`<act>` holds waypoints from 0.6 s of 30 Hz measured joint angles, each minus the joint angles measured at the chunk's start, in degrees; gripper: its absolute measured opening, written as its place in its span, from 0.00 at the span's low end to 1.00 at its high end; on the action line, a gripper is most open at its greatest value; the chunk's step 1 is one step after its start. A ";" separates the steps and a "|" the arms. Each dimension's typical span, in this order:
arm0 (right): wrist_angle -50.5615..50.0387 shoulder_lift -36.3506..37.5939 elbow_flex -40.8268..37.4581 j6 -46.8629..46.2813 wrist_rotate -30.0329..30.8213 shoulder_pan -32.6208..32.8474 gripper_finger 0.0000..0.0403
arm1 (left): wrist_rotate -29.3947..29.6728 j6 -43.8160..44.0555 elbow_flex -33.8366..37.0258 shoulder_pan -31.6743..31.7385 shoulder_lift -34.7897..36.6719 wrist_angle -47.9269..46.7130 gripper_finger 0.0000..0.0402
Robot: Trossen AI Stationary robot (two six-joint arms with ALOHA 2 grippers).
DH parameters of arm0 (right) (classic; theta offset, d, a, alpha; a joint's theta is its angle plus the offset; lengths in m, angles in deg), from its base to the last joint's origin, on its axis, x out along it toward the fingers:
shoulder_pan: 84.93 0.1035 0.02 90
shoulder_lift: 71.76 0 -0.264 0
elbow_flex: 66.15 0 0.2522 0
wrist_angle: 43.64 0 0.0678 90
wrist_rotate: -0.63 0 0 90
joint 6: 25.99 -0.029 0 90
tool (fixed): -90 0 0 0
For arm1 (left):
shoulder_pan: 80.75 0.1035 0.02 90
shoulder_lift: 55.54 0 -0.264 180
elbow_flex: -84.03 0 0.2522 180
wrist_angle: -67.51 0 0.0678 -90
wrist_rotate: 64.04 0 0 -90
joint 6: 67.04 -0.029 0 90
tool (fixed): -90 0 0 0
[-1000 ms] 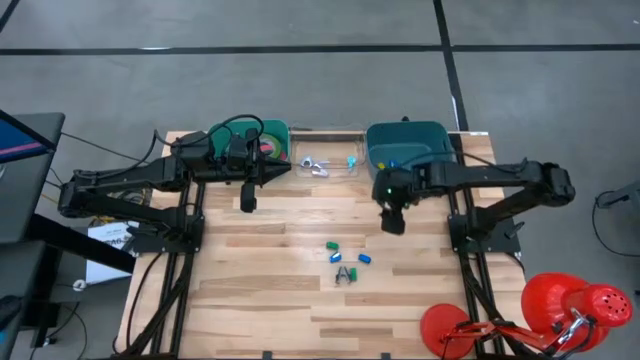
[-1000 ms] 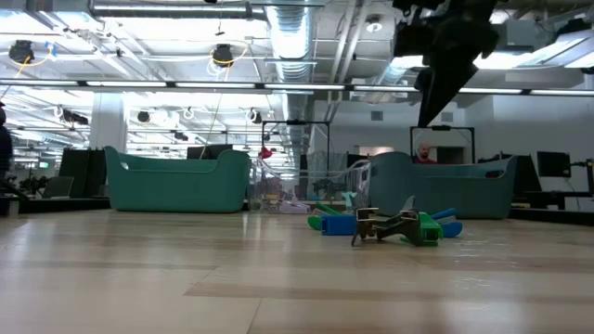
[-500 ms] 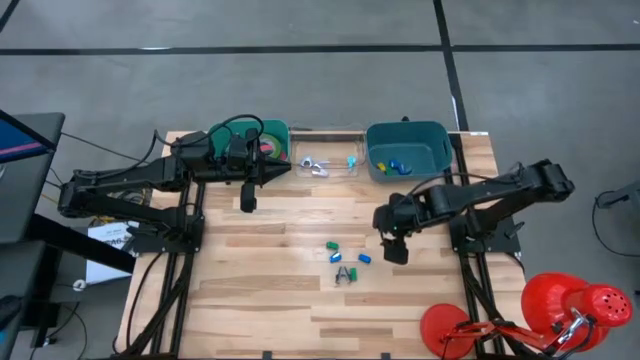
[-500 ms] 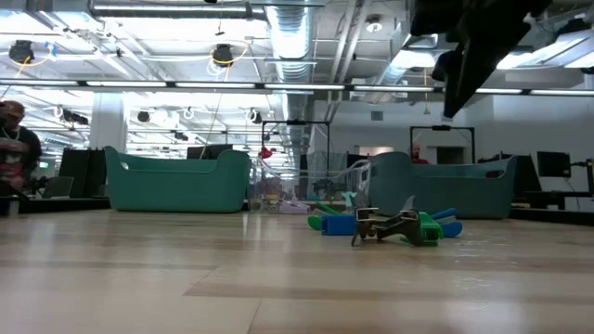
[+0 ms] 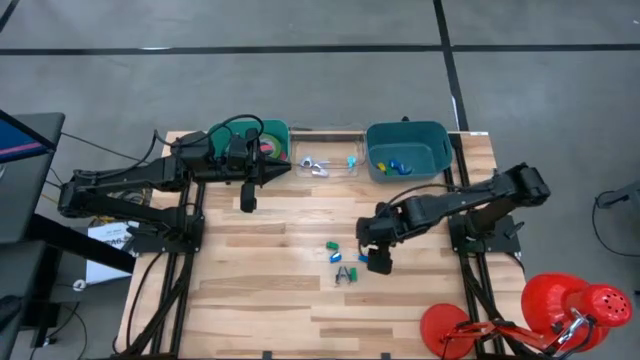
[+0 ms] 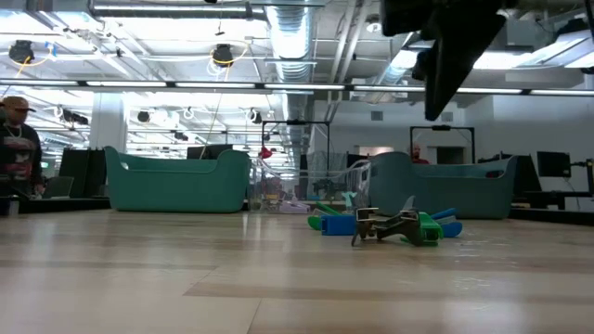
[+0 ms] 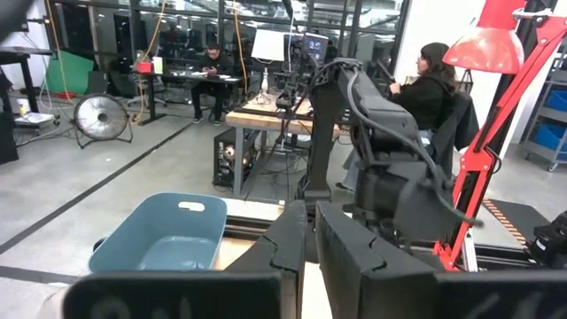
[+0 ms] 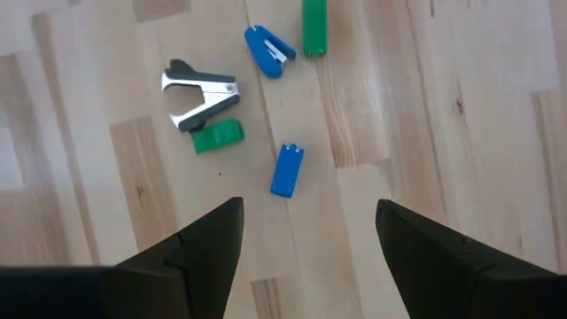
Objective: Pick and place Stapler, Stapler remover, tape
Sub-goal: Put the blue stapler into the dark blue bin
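Surface of pale wood planks carries everything. At its far left corner sits a teal bin with tape rolls inside, green and pinkish red, partly hidden by the left arm. The left gripper hangs just in front of that bin, clenched with its fingers pressed together, holding nothing.

Next along the far edge is a clear tray with a metal stapler remover and a small cyan piece. Beyond it stands a second teal bin holding a few small blue pieces.

Mid-surface lies a loose cluster: 2 blue staplers, 2 green ones, and a dark-handled remover with chrome claws. The right gripper hovers above the right edge of this cluster, released wide, touching nothing; in its wrist view the nearest blue stapler lies between its 2 fingers, well below them.

Bare planks spread open in front of the cluster and to its left. At the near right corner stands a red lamp.
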 joint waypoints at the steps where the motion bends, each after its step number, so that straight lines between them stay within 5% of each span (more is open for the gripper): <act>1: -0.74 -1.17 0.87 -0.77 0.03 0.00 0.62 | 0.00 -0.02 0.02 0.00 0.00 0.00 0.05; 18: -4.25 -17.87 7.58 -1.83 -1.27 -0.07 0.62 | 0.01 -0.02 0.02 0.01 0.00 0.28 0.05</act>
